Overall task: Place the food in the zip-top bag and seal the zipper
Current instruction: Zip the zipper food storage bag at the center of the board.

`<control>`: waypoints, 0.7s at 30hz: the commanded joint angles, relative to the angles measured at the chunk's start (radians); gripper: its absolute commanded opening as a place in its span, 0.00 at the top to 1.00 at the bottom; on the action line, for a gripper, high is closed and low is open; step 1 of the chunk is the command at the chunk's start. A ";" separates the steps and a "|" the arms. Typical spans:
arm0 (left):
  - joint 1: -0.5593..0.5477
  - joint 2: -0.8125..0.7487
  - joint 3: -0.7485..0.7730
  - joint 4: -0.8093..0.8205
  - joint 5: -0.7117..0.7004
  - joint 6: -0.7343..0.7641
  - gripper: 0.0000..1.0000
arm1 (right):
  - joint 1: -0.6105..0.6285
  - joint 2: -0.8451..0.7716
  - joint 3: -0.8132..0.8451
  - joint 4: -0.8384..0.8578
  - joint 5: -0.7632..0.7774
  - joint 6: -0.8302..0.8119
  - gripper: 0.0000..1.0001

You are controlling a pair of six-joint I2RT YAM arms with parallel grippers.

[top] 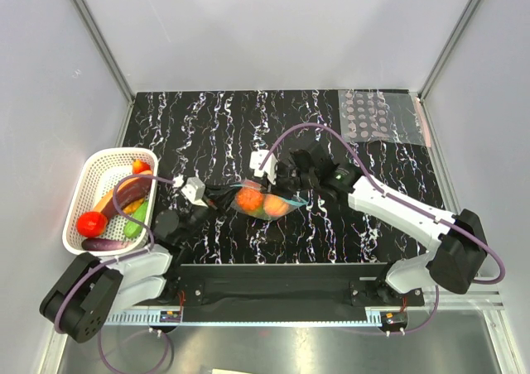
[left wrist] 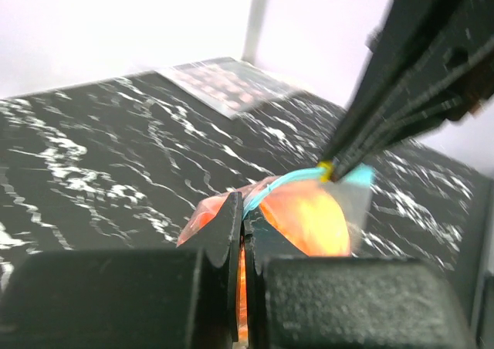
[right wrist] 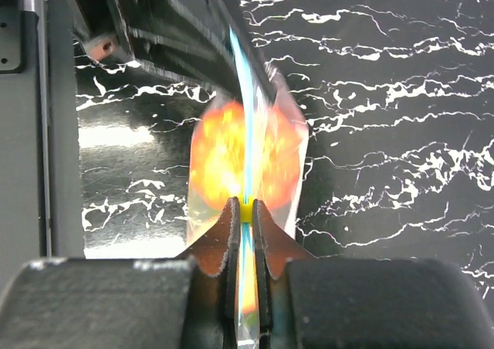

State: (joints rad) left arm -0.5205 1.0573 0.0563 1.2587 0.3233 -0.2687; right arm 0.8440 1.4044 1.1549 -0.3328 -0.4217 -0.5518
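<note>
Zipper [right wrist: 245, 110] is pinched by the right gripper [right wrist: 245, 210], whose fingers are pressed together on the light blue strip near its middle. The left gripper [left wrist: 243, 219] is likewise closed on the same strip nearer one end. The zip-top bag [top: 267, 202] therefore spans the gap between the two grippers, strip uppermost, at the centre of the top view over the desk [top: 207, 134]. Whether its underside touches the desk cannot be told.

Food [top: 248, 198] shows through the film as orange shapes. Two are distinct; a third cannot be confirmed. On this evidence, judge loading as done and sealing as the step in hand. How much of the strip is already closed cannot be told.

To seal well:
- Use the left pinch as the anchor.
- Hold the strip taut and straight.
- Draw the right fingers along it toward the right end with steady pressure and no twist.
- Avoid excess tension, since the film may slip free.

The basket [top: 83, 194] at the left of the frame plays no part.
</note>
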 commanded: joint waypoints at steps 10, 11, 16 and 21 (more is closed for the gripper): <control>0.037 -0.286 -0.128 -0.175 -0.486 0.013 1.00 | -0.031 0.025 0.037 -0.074 0.052 0.024 1.00; 0.037 -0.295 -0.125 -0.220 -0.510 0.011 1.00 | -0.031 0.028 0.040 -0.074 0.051 0.027 1.00; 0.040 -0.290 -0.119 -0.260 -0.570 -0.013 1.00 | -0.033 0.053 0.052 -0.107 0.063 0.039 1.00; 0.045 -0.293 -0.113 -0.294 -0.596 -0.018 1.00 | -0.042 0.036 0.000 -0.080 0.069 0.075 1.00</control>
State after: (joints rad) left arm -0.4965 0.7738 0.0544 0.9279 -0.1425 -0.2890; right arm 0.8219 1.4590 1.1725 -0.3748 -0.3794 -0.5144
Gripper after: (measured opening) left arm 0.008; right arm 0.106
